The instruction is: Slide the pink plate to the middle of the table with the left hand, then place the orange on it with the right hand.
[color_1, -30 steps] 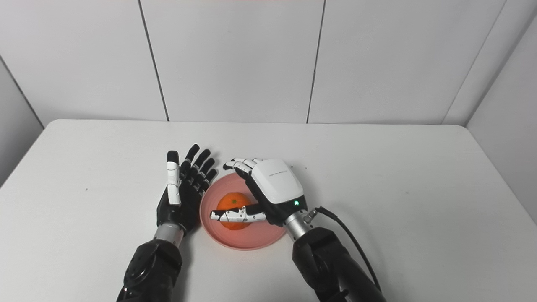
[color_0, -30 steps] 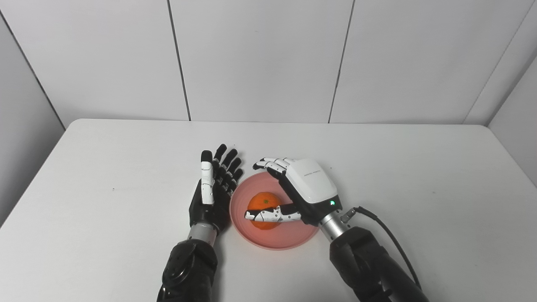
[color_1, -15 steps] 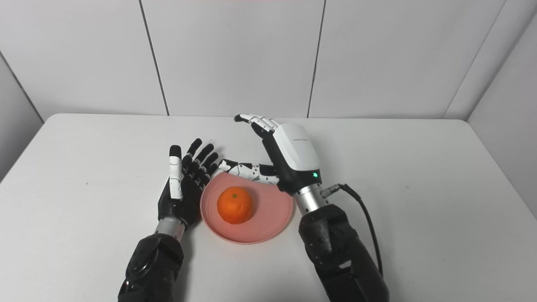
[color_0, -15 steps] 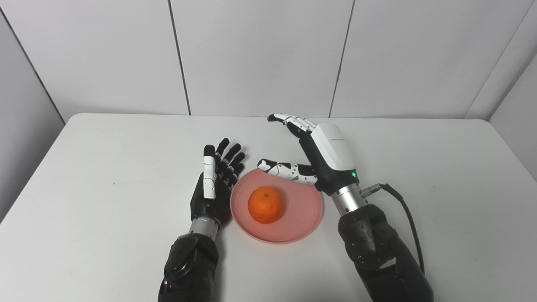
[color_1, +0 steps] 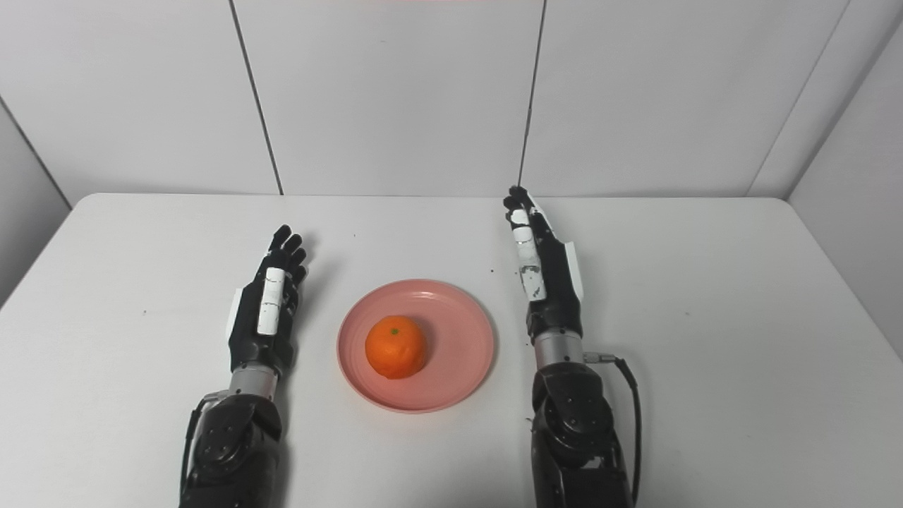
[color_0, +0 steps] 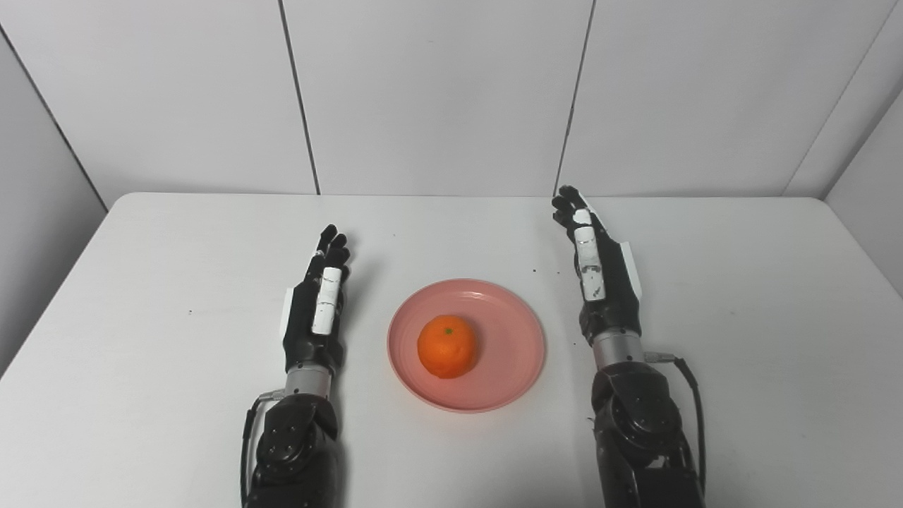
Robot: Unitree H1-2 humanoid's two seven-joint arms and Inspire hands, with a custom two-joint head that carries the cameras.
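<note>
I think both steps are done: the orange [color_0: 447, 346] sits on the pink plate [color_0: 518, 367] near the middle of the table [color_0: 141, 367]. My left robot hand [color_0: 316, 310] at 9 o'clock and right robot hand [color_0: 601, 279] at 3 o'clock are flat, empty and clear. Lots of room before every edge, so I can just rest

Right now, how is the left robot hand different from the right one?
The left robot hand sits nearer the camera; the right robot hand reaches farther back. The left is left of the plate, the right on its other side. Both are open, empty, and off the orange.
</note>
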